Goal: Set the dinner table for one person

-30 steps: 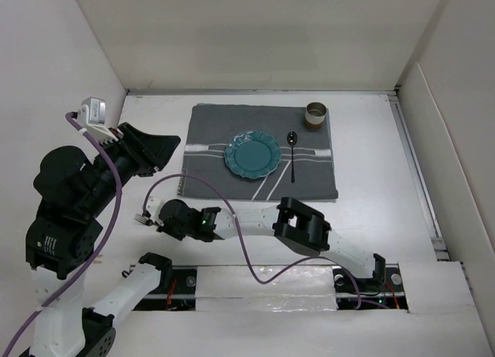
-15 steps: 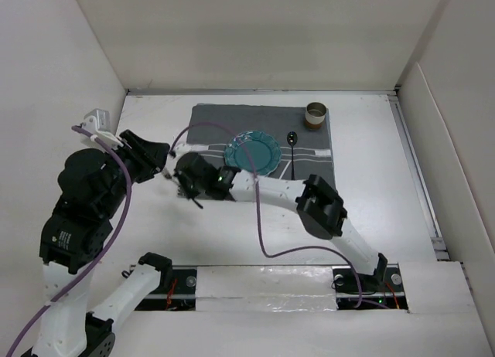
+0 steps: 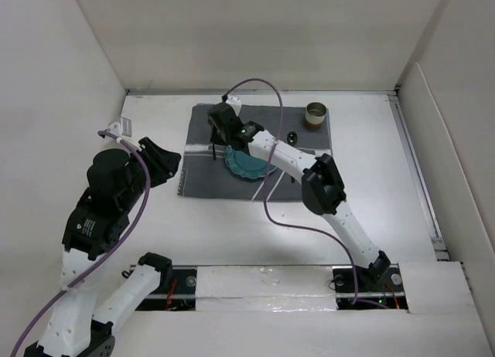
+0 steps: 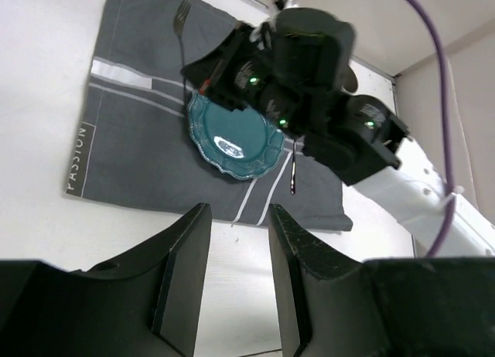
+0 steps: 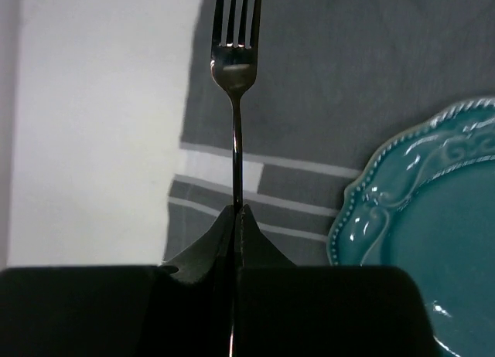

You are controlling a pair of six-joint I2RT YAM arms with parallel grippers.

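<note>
Right claw (image 5: 236, 212) clamps a fork (image 5: 235, 71) over the grey mat (image 5: 332, 71), beside the teal plate (image 5: 418, 241); left claw (image 4: 236, 249) hangs released.

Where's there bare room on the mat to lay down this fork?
The strip of mat between the plate and the mat's left edge is bare, under the fork in the right claw. Right of the plate is crowded: spoon, cup at the far corner.
</note>
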